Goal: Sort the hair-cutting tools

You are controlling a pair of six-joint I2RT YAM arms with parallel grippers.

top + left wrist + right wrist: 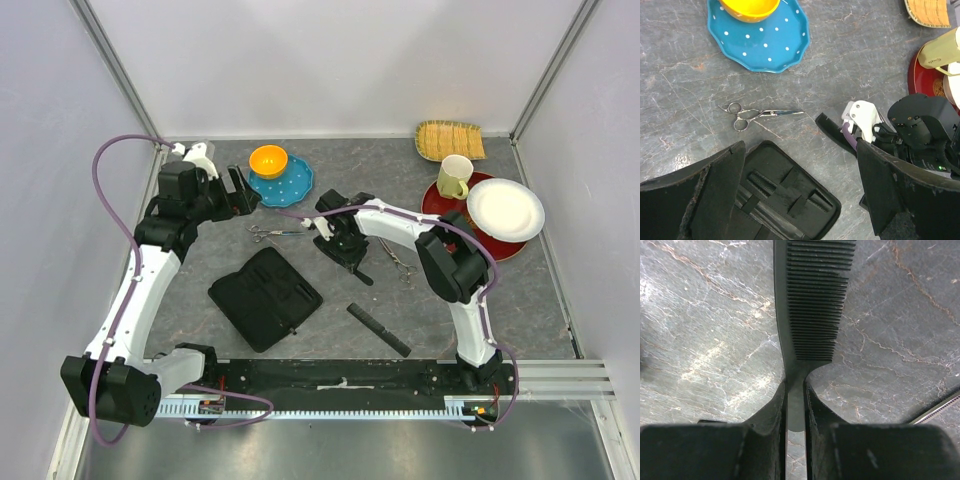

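One pair of silver scissors lies on the table left of centre; it also shows in the left wrist view. A second pair of scissors lies right of my right gripper. My right gripper is shut on the handle of a black comb, low over the table; the comb's end shows in the left wrist view. A second black comb lies near the front. My left gripper is open and empty, behind the open black zip case, near the blue plate.
A blue dotted plate with an orange bowl stands at the back left. A red plate with a white plate, a cream mug and a woven tray stand at the back right.
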